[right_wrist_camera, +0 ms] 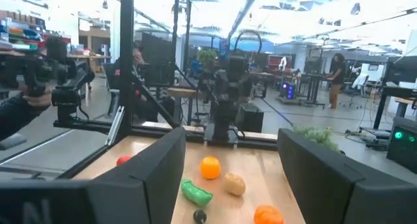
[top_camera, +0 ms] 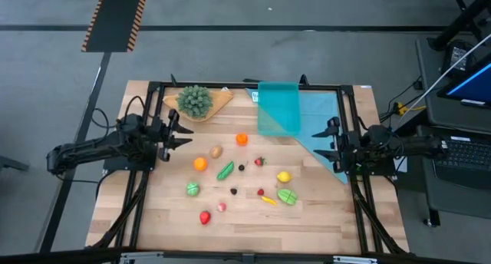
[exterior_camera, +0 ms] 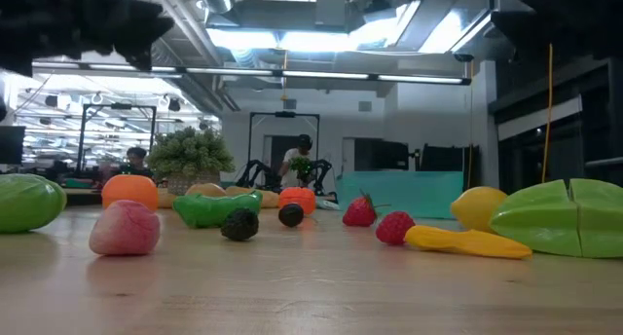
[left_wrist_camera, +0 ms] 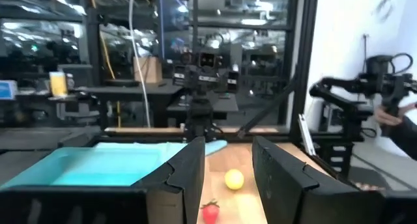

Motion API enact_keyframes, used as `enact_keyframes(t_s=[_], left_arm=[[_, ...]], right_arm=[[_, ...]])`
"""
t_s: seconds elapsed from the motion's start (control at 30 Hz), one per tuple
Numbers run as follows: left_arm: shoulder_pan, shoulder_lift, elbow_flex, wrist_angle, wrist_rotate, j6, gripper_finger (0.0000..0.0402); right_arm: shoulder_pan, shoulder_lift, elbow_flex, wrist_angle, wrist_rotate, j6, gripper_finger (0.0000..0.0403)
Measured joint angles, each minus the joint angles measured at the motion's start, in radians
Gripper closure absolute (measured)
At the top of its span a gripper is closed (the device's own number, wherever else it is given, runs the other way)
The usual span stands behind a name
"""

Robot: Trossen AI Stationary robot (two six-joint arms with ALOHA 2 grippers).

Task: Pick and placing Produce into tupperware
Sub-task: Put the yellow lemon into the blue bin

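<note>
Nothing has been gathered yet, by the look of it: the Produce (top_camera: 234,176) lies loose across the middle of the wooden bench (top_camera: 153,226), and the tupperware (top_camera: 277,107), a translucent teal box, sits empty at about 12 o'clock from the scatter, resting partly on a light-blue cloth (top_camera: 326,130) that runs off toward 2 o'clock. Both arms hang back at the sides, which leaves the picking ground free. The left pincer (top_camera: 182,133) hovers at 9 o'clock of the fruit with its fingers parted and nothing between them; its wrist view looks across at a lemon (left_wrist_camera: 234,179) and a strawberry (left_wrist_camera: 210,211) through the gap. The right pincer (top_camera: 330,145) waits at 3 o'clock over the cloth's edge, its fingers standing wider and likewise empty; its wrist view frames an orange (right_wrist_camera: 210,167), a tan potato-like piece (right_wrist_camera: 234,183) and a green pod (right_wrist_camera: 196,192). The nearest pieces to the box are a small orange-red fruit (top_camera: 242,139) and the strawberry, so either would be a short carry. A bushy green plant (top_camera: 195,100) on a tan board (top_camera: 219,103) stands just at 9 o'clock of the box and could crowd a left-arm approach. The piece at 6 o'clock, a red fruit (top_camera: 205,217), is the farthest haul. A person (exterior_camera: 294,165) stands in the room beyond, well clear.
</note>
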Motion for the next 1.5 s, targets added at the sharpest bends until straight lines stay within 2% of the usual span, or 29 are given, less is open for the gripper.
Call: enact_keyframes(t_s=[0.17,0.27,0.47,0.53,0.7,0.97,1.13,1.5], left_arm=[[-0.041,0.101,0.115,-0.108,-0.009,0.019,0.028],[-0.066,0.163,0.175,-0.158,-0.021,0.02,0.028],[-0.151,0.274,0.275,-0.333,-0.208,0.097,0.028],[-0.184,0.306,0.302,-0.365,-0.237,0.098,0.028],[-0.272,0.365,0.335,-0.379,-0.257,0.098,0.028],[-0.429,0.447,0.336,-0.384,-0.455,0.091,0.0293],[-0.479,0.489,0.337,-0.384,-0.46,0.09,0.0303],[-0.486,0.51,0.337,-0.384,-0.477,0.07,0.0317]], right_arm=[[0.001,0.126,0.086,-0.027,0.0,0.002,0.0157],[0.009,0.205,0.178,-0.137,0.0,0.009,0.0157],[0.032,0.388,0.361,-0.336,0.0,0.083,0.0157],[0.046,0.45,0.417,-0.377,0.0,0.091,0.0157],[0.08,0.6,0.518,-0.435,0.0,0.113,0.0157],[0.129,0.816,0.613,-0.483,0.06,0.136,0.0157],[0.129,0.879,0.624,-0.479,0.06,0.165,0.0157],[0.129,0.924,0.624,-0.481,0.061,0.166,0.0157]])
